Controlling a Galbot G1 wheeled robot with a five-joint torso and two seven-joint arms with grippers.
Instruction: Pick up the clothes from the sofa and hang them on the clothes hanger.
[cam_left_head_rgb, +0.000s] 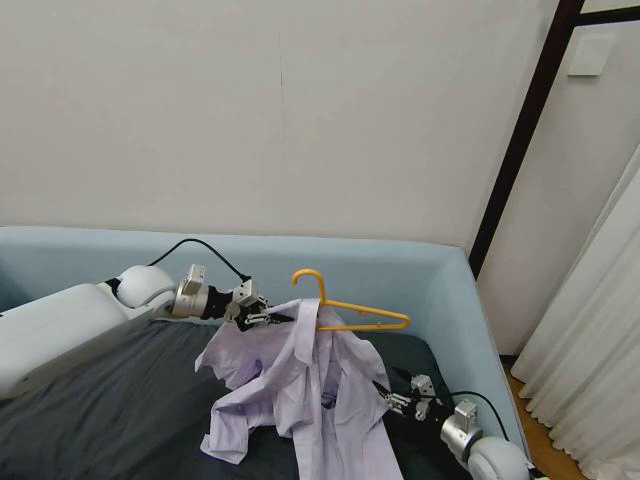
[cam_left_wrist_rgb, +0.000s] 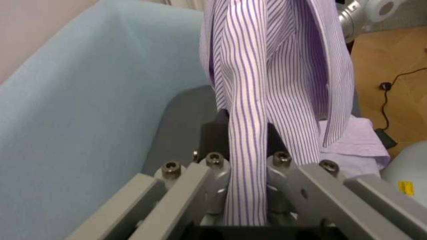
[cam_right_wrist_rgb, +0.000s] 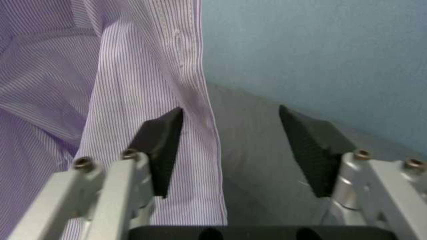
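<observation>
Lilac cotton with fine purple stripes, that's the shirt (cam_left_head_rgb: 300, 385). It's thin, floppy stuff, bunched up over a yellow plastic hanger (cam_left_head_rgb: 372, 319) in the middle of the pale blue sofa (cam_left_head_rgb: 430, 275).

Head view: the hanger sits tilted with its hook up. Most of the shirt droops off its left end onto the dark grey seat cover (cam_left_head_rgb: 110, 400). I can't tell what's actually carrying the hanger. The left gripper (cam_left_head_rgb: 256, 314) is at the shirt's top left edge and the right gripper (cam_left_head_rgb: 398, 396) is low at the near right, just beside the hem.

Left wrist view: the jaws are clamped on a narrow folded strip of the shirt, with the rest hanging away from it. It's a skinny pinch on smooth fabric, so I'd guess a tug could pull it free.

Right wrist view: the jaws are wide apart with a strip of shirt between them and seat cover beyond. One black pad touches the button placket. If they close here, I reckon they'll either miss the shirt or grab the sofa cover with it. And with the weight sitting lopsided, the whole shirt could slide off the slick hanger.
</observation>
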